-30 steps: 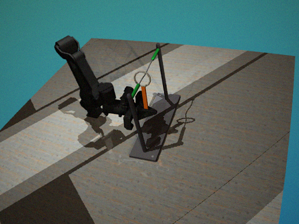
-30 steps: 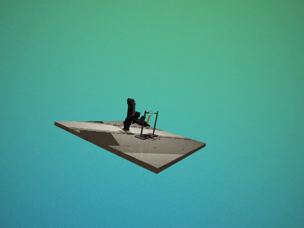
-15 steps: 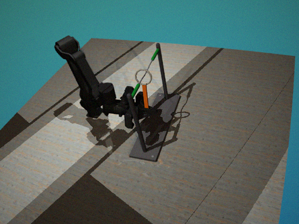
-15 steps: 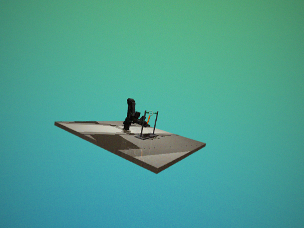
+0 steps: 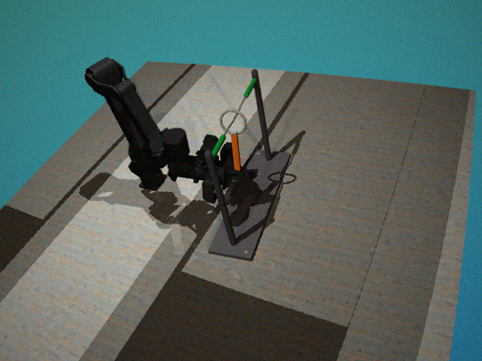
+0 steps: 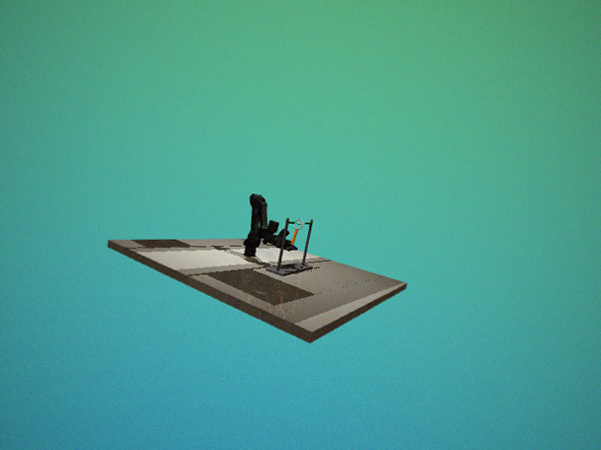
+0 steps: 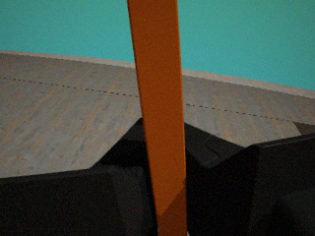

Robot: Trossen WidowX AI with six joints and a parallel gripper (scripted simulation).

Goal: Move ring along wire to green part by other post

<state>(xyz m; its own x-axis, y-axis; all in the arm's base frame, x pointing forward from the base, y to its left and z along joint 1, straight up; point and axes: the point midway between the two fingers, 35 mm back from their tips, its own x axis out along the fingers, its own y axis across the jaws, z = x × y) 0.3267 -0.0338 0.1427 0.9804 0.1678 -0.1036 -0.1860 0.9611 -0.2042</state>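
Observation:
A pale ring [image 5: 232, 121] [image 6: 298, 223] with an orange handle [image 5: 235, 151] [image 6: 293, 237] [image 7: 157, 105] surrounds the thin grey wire [image 5: 240, 104] about midway between the two dark posts. The near post [image 5: 219, 198] has a green sleeve [image 5: 218, 144]; the far post [image 5: 261, 114] has a green sleeve [image 5: 249, 88]. My gripper [image 5: 237, 172] [image 7: 154, 126] is shut on the lower end of the orange handle, low over the grey base plate [image 5: 242, 244]. The handle stands nearly upright. I cannot tell whether the ring touches the wire.
The black arm [image 5: 133, 118] [image 6: 257, 223] stands left of the wire stand on a wooden table top [image 5: 365, 193] with light and dark patches. The table's edges are far from the stand on every side.

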